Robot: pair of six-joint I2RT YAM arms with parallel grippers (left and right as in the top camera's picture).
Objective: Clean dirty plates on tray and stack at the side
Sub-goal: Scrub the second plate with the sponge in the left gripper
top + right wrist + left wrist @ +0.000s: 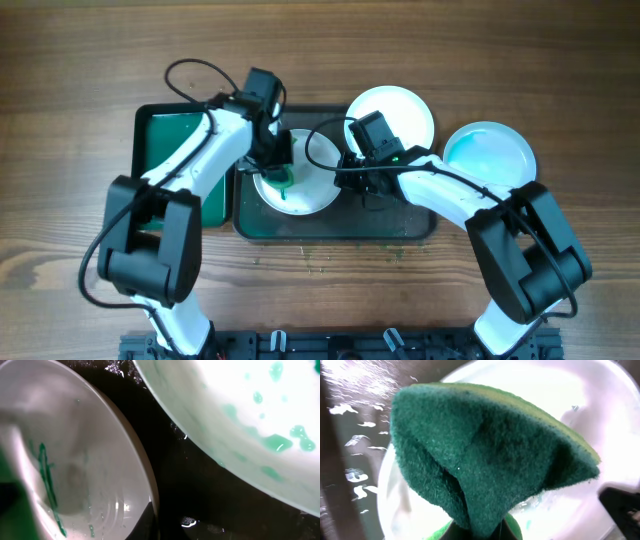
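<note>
Left gripper [280, 172]: I read it clamped on a green sponge [485, 455], over the smeared plate [315, 195] on the tray [400, 225].
Right gripper [358, 183]: at that plate's right rim; it is shut.
Other plates: back plate [400, 105] over the tray's far edge; right plate [490, 155] on the desk [80, 60].

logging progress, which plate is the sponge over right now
The plate on the tray's left half, under the left claw gripping the green sponge; the other two plates lie further right, with no sponge near.
</note>
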